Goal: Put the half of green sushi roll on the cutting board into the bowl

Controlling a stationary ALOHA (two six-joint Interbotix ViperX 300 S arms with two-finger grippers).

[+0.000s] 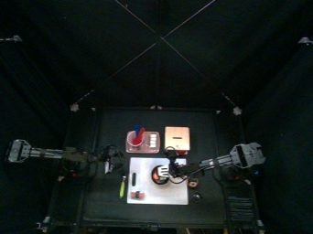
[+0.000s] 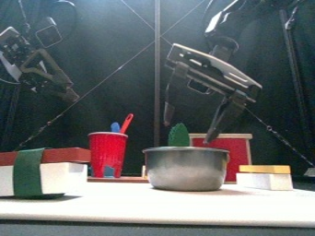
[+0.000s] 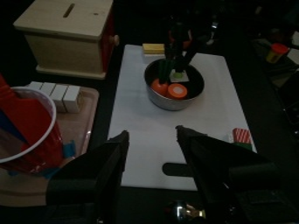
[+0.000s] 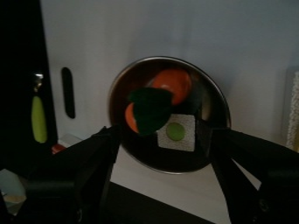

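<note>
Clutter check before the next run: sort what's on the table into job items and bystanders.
Job items:
- large white rectangular cutting board
- round metal bowl on it
- green-centred sushi roll half, inside the bowl
- right gripper, open above the bowl

Bystanders:
- red plastic cup
- tan wooden box
- green-handled tool
- left gripper, open, hovering aside
</note>
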